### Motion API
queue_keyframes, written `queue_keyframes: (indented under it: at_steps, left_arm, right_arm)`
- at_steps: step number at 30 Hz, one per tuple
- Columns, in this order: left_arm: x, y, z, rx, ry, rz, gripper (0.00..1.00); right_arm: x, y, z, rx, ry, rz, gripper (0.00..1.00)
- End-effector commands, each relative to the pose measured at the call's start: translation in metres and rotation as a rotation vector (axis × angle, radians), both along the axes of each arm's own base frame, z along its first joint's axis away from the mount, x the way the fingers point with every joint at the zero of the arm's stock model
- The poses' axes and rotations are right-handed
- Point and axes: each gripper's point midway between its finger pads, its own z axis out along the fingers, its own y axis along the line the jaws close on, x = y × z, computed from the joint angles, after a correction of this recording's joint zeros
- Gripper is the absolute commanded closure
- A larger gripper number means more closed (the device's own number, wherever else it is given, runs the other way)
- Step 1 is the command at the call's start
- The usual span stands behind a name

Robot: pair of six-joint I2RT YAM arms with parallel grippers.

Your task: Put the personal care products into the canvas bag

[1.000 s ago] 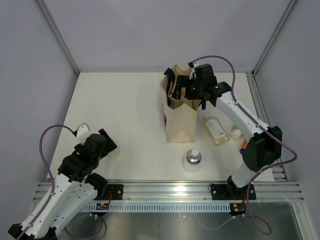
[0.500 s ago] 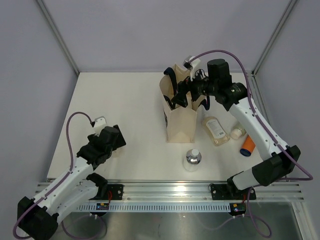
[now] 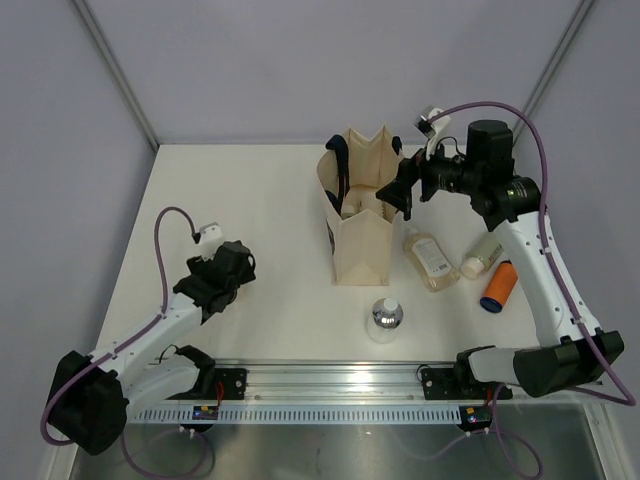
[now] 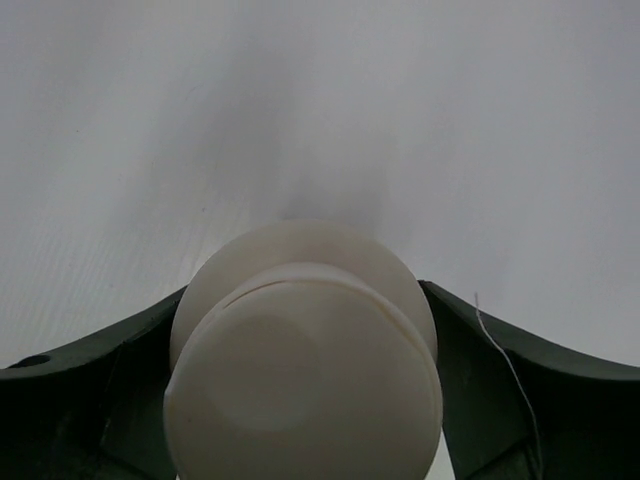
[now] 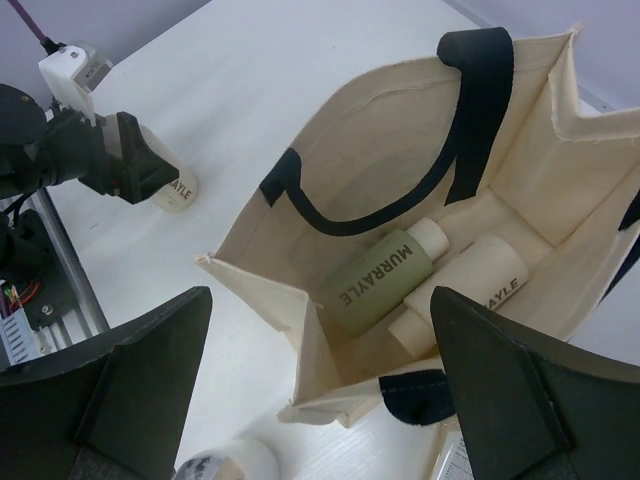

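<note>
Right arm has swung out from over the canvas bag point(image 3: 358, 235) since the earlier frame. Its right claw point(image 3: 406, 190) now hangs just off the bag's right rim instead of above the mouth. Left arm has stretched forward and up-table from its base, toward the bag.

- Right claw: spread wide, nothing in it. Its wrist view looks at a slant into the bag.
- Left claw point(image 4: 305, 385): closing on the cream bottle point(image 4: 300, 340), with a finger at each flank. Cannot tell whether the bottle is off the worktop point(image 3: 260, 200) yet. From the right wrist it looks low, perhaps resting.
- In the bag: a pale green bottle point(image 5: 385, 280) and a cream tube point(image 5: 465, 290), lying side by side on the bottom.
- On the worktop right of the bag: amber flask point(image 3: 432, 260) nearest it, then a green white-capped bottle point(image 3: 481, 256), with the orange bottle point(image 3: 497, 287) farthest out.
- In front of the bag: silver-capped bottle point(image 3: 387, 318), standing.

Step in hand, as I judge it: carry the cream bottle to the bag. It sits well apart from the bag, on its left.

- Lift it clear first, high enough to pass the tall left wall.
- Come in over the mouth, not across the navy handles point(image 5: 470, 110), which droop inward.
- Lower it past the rim before letting go, aiming at the free floor beside the two items.
- The fabric wall is soft; a nudge could tip or fold the bag.
- Keep the right claw off to its side so the arms do not meet over the mouth.
</note>
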Motion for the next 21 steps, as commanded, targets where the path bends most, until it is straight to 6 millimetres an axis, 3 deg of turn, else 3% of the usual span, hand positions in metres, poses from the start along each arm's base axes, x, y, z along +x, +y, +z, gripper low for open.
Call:
queue_keyframes:
  at_steps: [1, 6, 8, 9, 10, 11, 21]
  left_arm:
    - [0.015, -0.004, 0.007, -0.010, -0.052, 0.012, 0.32]
    - [0.029, -0.005, 0.027, 0.010, -0.118, -0.018, 0.63]
    - [0.032, -0.009, 0.032, 0.002, -0.131, -0.034, 0.53]
    - [0.033, -0.010, 0.033, 0.002, -0.131, -0.040, 0.39]
    - [0.033, -0.011, 0.033, 0.003, -0.126, -0.041, 0.08]
    - [0.034, -0.011, 0.032, 0.009, -0.117, -0.038, 0.01]
    - [0.067, -0.022, 0.034, 0.045, -0.200, -0.076, 0.01]
  right_arm:
    - [-0.021, -0.006, 0.012, 0.042, -0.038, 0.031, 0.01]
    - [-0.031, -0.017, -0.001, 0.053, -0.014, 0.017, 0.00]
    - [-0.035, -0.021, 0.001, 0.061, -0.020, 0.013, 0.01]
    - [-0.037, -0.022, -0.001, 0.062, -0.015, 0.013, 0.00]
    - [-0.038, -0.023, 0.001, 0.064, -0.020, 0.011, 0.00]
    - [-0.039, -0.023, 0.000, 0.065, -0.019, 0.012, 0.00]
    - [-0.038, -0.028, 0.000, 0.081, -0.012, 0.001, 0.00]
